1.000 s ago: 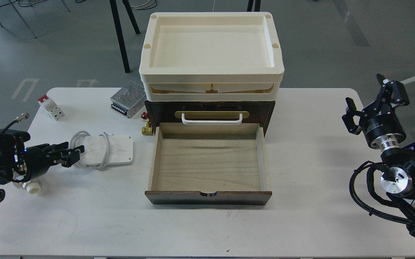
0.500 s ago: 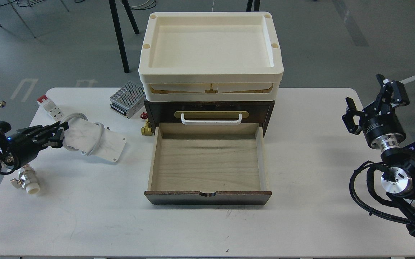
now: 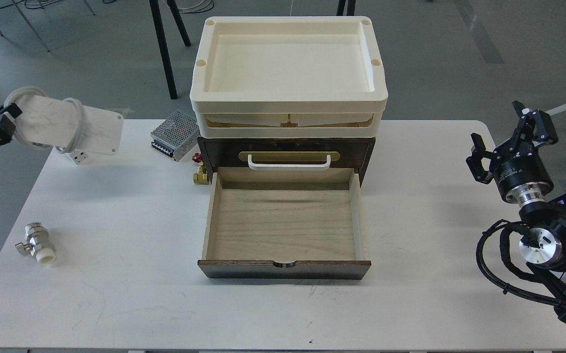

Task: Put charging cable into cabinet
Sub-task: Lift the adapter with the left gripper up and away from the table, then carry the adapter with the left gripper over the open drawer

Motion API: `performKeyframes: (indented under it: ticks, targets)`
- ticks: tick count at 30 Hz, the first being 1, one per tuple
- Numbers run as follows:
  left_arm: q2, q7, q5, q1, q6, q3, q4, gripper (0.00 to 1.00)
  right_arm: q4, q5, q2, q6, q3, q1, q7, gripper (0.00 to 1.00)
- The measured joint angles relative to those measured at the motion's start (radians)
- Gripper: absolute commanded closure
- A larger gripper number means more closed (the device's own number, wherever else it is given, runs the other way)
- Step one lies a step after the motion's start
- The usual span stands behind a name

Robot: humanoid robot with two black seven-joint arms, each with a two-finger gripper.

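My left gripper point(image 3: 6, 122) is shut on the left end of the charging cable point(image 3: 67, 125), a white marbled card with white cable looped around it, and holds it in the air above the table's far left corner. The cabinet point(image 3: 285, 147) stands at the middle back, dark brown with a cream tray top point(image 3: 287, 59). Its light-wood drawer point(image 3: 285, 220) is pulled out towards me and holds nothing. My right gripper point(image 3: 510, 139) hangs open and empty at the far right, off the table edge.
A perforated metal power-supply box point(image 3: 175, 135) and a small brass valve point(image 3: 200, 174) sit left of the cabinet. A red-and-white part point(image 3: 78, 156) lies partly hidden under the raised card. A metal-and-white fitting point(image 3: 37, 243) lies near the left edge.
My left gripper has lifted the charging cable off the table and carried it up and to the left. The fitting it hid now shows. The right arm has not moved.
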Motion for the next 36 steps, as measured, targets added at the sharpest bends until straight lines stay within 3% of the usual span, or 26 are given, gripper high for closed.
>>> performKeyframes:
  ticks: [7,11,15,26,36]
  targets:
    - [0.028,0.000,-0.035,-0.010,-0.034,-0.269,-0.119,0.99,0.000,0.000,0.000,-0.001,0.000,0.000,0.000,0.01]
    - [-0.019,0.000,-0.035,-0.036,-0.112,-0.441,-0.184,0.99,0.000,0.000,0.000,-0.001,0.000,0.000,0.000,0.01]
    - [-0.084,0.000,-0.035,-0.095,-0.187,-0.519,-0.266,0.99,0.000,0.000,-0.001,-0.001,0.000,0.000,0.000,0.01]
    - [-0.230,0.000,0.050,-0.161,-0.261,-0.479,-0.574,0.98,-0.001,0.000,-0.001,-0.001,0.000,0.000,0.000,0.01]
    - [-0.438,0.000,0.312,-0.127,-0.266,-0.205,-0.596,0.98,-0.003,0.000,0.000,-0.001,0.002,0.000,0.000,0.01]
